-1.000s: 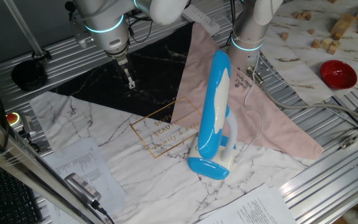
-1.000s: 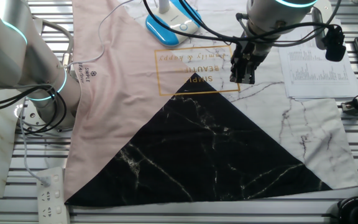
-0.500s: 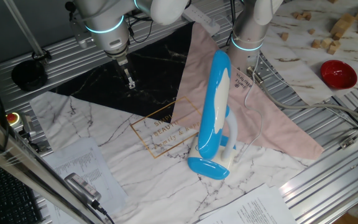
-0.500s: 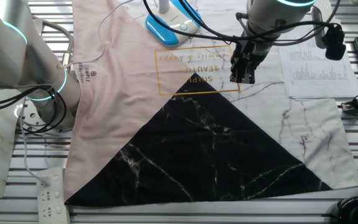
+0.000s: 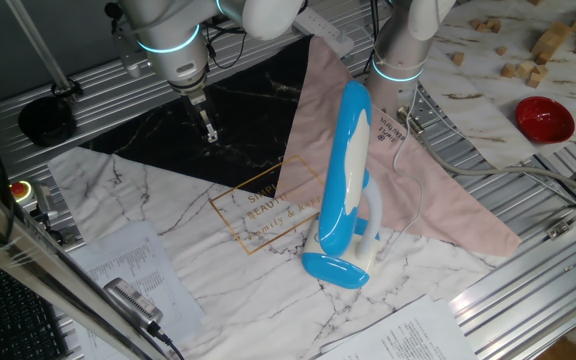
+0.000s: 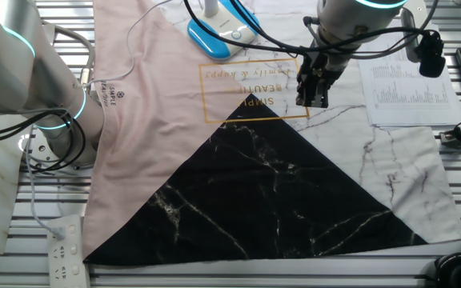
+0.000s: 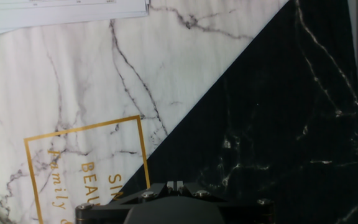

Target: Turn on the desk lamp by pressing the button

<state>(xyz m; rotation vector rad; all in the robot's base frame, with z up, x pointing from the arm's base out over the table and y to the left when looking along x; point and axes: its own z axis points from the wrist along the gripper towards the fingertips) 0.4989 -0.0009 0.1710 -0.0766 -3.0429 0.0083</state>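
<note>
The desk lamp stands on the marble mat in one fixed view, with its long blue and white head over its oval blue base. In the other fixed view only the base shows, at the top edge, with a small round button on it. My gripper hangs above the black triangle's edge, well to the left of the lamp; in the other fixed view the gripper is right of and below the base. In the hand view the fingertips touch each other, shut on nothing. A bit of the lamp shows there, at the bottom left corner.
A pink cloth lies under the lamp's far side, with a white cable across it. A second arm's base stands behind the lamp. A red bowl and wooden blocks lie at the right. Papers lie at the front left.
</note>
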